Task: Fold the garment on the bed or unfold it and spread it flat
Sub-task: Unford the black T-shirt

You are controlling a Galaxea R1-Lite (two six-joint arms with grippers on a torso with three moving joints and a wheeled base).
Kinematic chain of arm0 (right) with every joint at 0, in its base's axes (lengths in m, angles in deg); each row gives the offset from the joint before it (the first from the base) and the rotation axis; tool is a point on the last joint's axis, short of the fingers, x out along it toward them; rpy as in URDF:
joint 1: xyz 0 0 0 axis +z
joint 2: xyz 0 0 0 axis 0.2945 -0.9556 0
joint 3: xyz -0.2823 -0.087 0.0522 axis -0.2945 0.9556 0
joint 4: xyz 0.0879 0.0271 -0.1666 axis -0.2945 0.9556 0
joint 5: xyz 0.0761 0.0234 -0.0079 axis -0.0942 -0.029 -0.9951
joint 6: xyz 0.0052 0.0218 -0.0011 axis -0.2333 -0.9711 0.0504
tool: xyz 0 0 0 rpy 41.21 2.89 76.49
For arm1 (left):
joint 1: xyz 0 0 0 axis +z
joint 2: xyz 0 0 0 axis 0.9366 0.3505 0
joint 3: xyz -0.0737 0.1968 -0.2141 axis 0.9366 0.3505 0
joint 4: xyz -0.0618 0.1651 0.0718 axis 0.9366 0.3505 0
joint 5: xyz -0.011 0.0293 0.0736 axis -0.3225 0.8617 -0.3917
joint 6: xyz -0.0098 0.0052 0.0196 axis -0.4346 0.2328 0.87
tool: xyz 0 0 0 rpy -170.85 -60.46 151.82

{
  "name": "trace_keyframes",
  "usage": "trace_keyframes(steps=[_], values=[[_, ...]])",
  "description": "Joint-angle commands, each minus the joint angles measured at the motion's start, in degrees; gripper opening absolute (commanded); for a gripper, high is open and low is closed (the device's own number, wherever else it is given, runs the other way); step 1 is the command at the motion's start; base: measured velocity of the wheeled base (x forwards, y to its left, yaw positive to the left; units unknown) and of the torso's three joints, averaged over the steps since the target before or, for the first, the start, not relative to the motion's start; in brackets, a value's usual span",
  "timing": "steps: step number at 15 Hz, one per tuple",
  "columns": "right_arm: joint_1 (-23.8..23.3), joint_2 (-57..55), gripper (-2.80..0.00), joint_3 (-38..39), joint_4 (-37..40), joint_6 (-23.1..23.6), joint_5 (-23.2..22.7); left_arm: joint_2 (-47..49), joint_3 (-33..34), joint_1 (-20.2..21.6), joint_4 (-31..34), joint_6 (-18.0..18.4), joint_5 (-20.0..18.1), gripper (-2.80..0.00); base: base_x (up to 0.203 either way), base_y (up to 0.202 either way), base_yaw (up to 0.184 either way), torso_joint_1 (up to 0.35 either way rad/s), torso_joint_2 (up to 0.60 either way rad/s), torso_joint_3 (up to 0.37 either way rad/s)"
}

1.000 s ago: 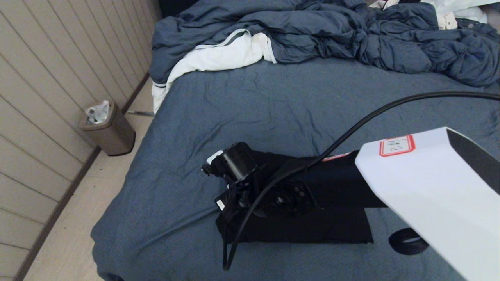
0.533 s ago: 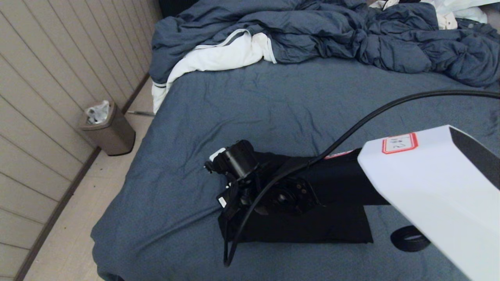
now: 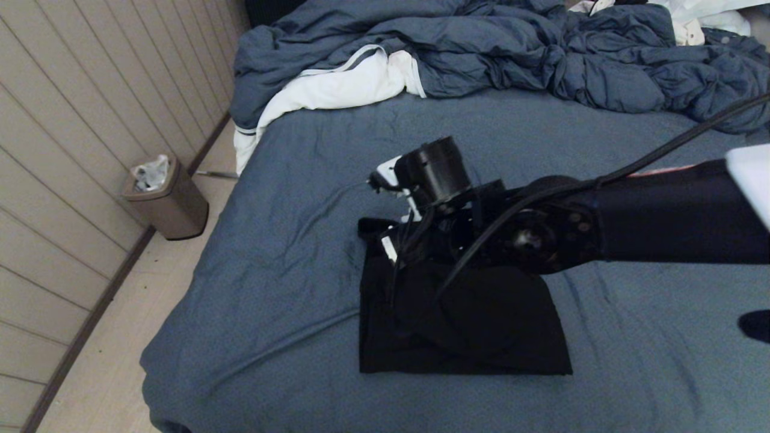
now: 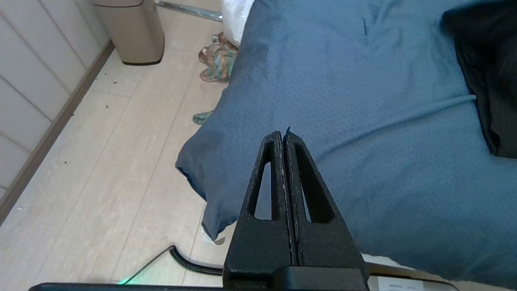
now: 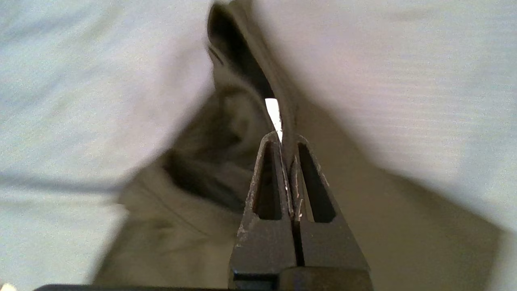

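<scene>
Wastebin [image 3: 165,198] standing on the floor at far left beside the panelled wall, well clear of the work. Left gripper [image 4: 284,135] hanging off the near left corner of the bed [image 3: 271,288], fingers pressed together and holding nothing; the garment [image 3: 469,325] showing only at the edge of its wrist view, well apart from it.

Garment lying on the near middle of the bed as a dark, partly folded block, near edge running left to right, with its far left corner being pulled up off the sheet. Right gripper [image 5: 287,139] sitting over that corner, fingers [image 5: 270,161] closed on a thin fold of the cloth [image 5: 278,85], which is rising taut from the tips. Right arm reaching in from the right across the shirt, so the bulk of the fabric is lying below and toward the robot from the pinch.

Judgement: the lift is under way; the right arm is the near one, and the carry direction across the long edge decides folding or opening.

Duvet [image 3: 511,54] and white cloth [image 3: 337,90] bunched along the far side, not involved.
</scene>
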Motion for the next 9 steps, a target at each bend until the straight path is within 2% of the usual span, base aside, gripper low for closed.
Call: trace_keyframes(steps=[1,5,9], values=[[-5.1,8.1,-2.8,2.2,0.1,0.2,-0.1,0.0,0.0,0.0,-0.1,-0.1,0.0,-2.8,0.0,0.0,0.0,0.0,0.0,0.0],[-16.7,13.0,-2.8,6.2,0.0,0.3,-1.8,0.1,0.0,0.0,-0.1,-0.1,0.0,-2.8,0.0,0.0,0.0,0.0,0.0,0.0],[-32.8,18.9,-2.8,13.1,-0.1,0.6,-9.4,0.1,0.0,0.0,-0.1,-0.1,0.0,-2.8,0.0,0.0,0.0,0.0,0.0,0.0]])
